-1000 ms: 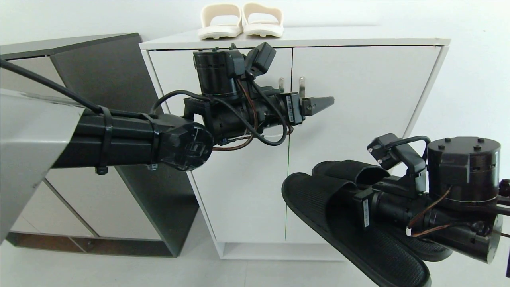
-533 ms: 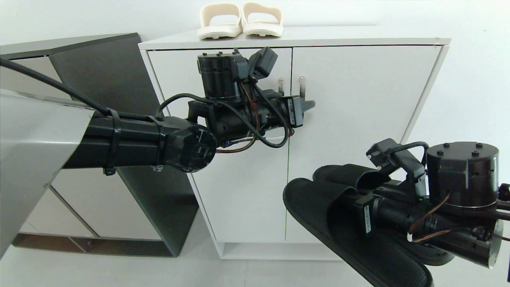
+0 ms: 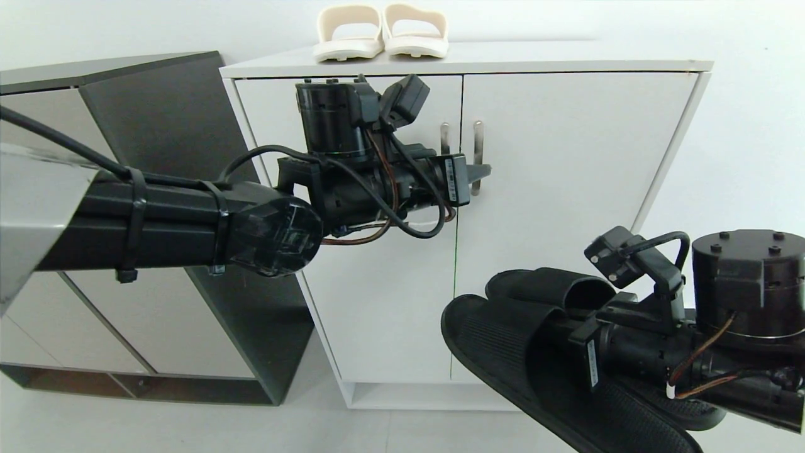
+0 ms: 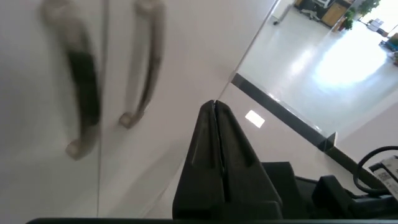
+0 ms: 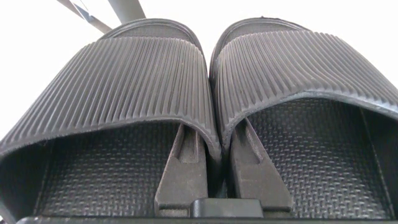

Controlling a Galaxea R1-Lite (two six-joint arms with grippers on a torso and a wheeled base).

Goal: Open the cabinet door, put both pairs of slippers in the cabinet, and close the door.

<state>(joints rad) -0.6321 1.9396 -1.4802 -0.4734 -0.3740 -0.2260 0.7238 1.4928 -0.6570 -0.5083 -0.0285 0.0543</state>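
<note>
**A:** What was nearest?

**B:** At four o'clock in the head view, the right gripper (image 5: 214,146) held the black slippers (image 3: 503,333). One finger was tucked under each strap, pinching the two inner strap edges together (soles side by side, rounded ends toward the doors). The pair hung in front of the lower part of the right door (image 3: 566,189), with floor (image 3: 409,431) beneath at six o'clock.

**A:** And the other arm?

**B:** The left gripper (image 3: 481,171) reached in from nine o'clock, its fingers pressed flat together with nothing between them. Its tip crossed the lower part of the right handle (image 3: 478,141) without going around it. I could not tell if they touched.

**A:** The doors?

**B:** Both were shut. The left door (image 3: 377,302) met the right one along a thin seam down the middle of the cabinet (image 3: 629,66). The left handle (image 3: 444,137) stood just beside that seam. A wide stretch of white panel ran from the right handle to the cabinet's three o'clock edge, with wall (image 3: 755,126) beyond.

**A:** Farthest back?

**B:** The cream slippers (image 3: 382,31) sat at twelve o'clock on the cabinet top, near its front edge. A grey unit (image 3: 157,113) stood just beside the cabinet's nine o'clock side.
</note>
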